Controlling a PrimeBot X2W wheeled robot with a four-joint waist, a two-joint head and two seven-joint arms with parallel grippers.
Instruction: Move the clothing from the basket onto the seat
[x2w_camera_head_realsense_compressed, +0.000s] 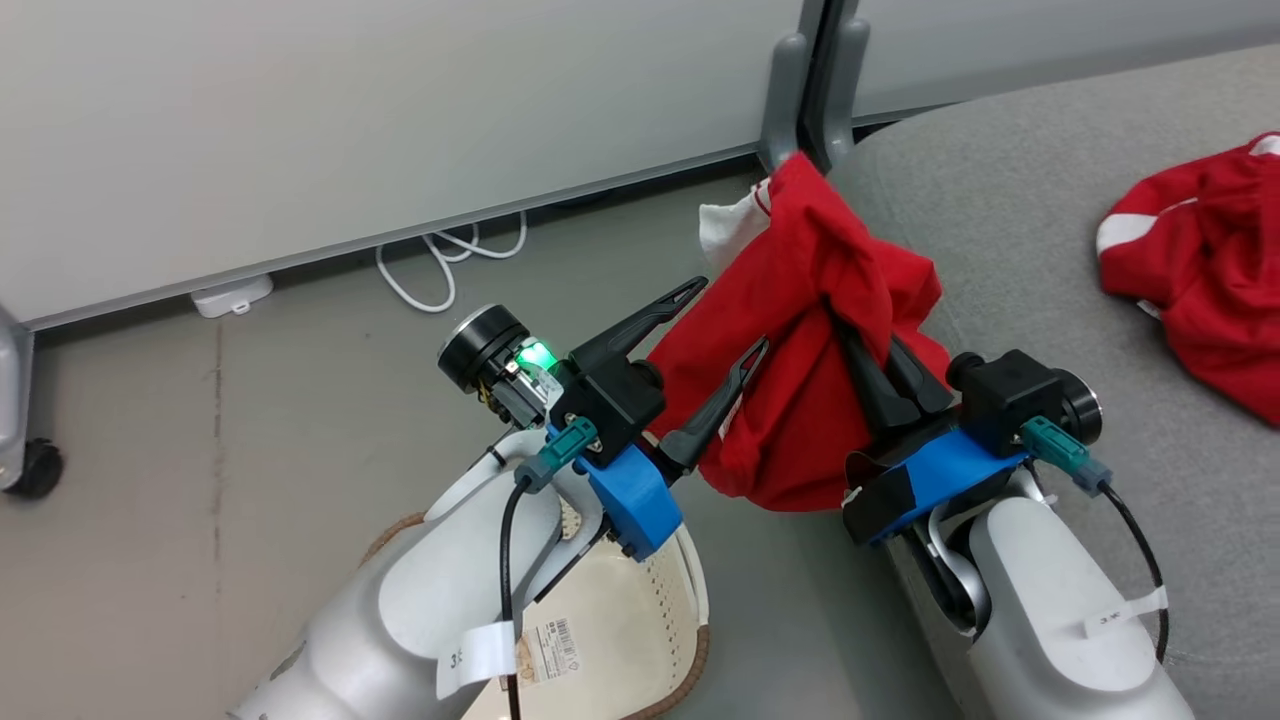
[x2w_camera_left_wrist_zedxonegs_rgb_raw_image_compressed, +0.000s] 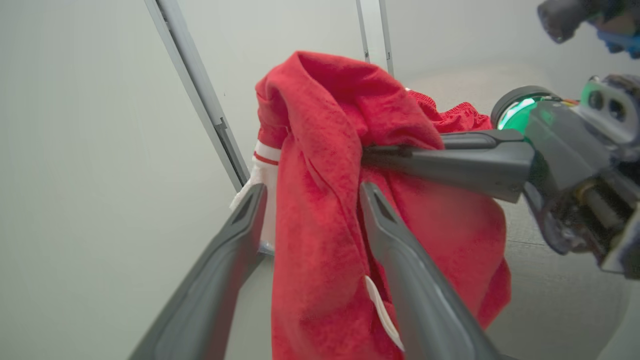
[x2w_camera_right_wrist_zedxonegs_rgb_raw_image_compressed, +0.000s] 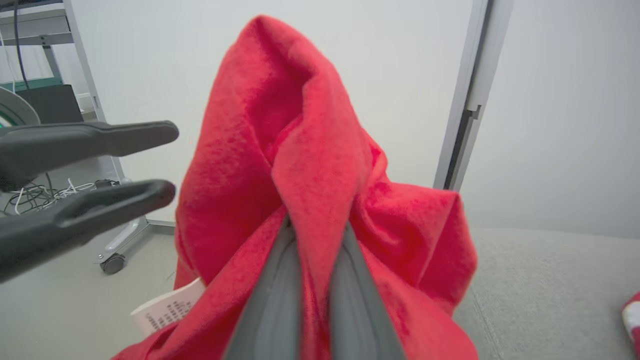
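The seat (x2w_camera_head_realsense_compressed: 1000, 230), a broad grey cushion, takes up the right side of the head view. The basket (x2w_camera_head_realsense_compressed: 640, 610) stands on the floor (x2w_camera_head_realsense_compressed: 250, 450) at lower left, under the left forearm, and what we see of its inside is bare. The clothing comes in two pieces. A second garment (x2w_camera_head_realsense_compressed: 1210, 280) lies crumpled on the seat at far right. The held garment (x2w_camera_head_realsense_compressed: 800, 300) hangs in the air over the seat's near edge, well above the basket. We judge the fabric light, limp and a bit fuzzy. It will not slip much, nothing in it can break, and it drapes and sags wherever it is unsupported. A pinch on a bunched fold or on the thicker white trim (x2w_camera_left_wrist_zedxonegs_rgb_raw_image_compressed: 265, 150) should hold better than one on a single loose layer. The right end effector (x2w_camera_head_realsense_compressed: 872, 360) is clenched on such a fold, its two fingers pressed together with red cloth rising between them and spilling down both sides. The left end effector (x2w_camera_head_realsense_compressed: 731, 315) is released, jaws spread wide, just beside the hanging cloth on its left. In the left wrist view the cloth appears framed between its fingers, but we cannot tell whether they touch it. A white care label (x2w_camera_right_wrist_zedxonegs_rgb_raw_image_compressed: 165, 305) dangles from the lower hem.
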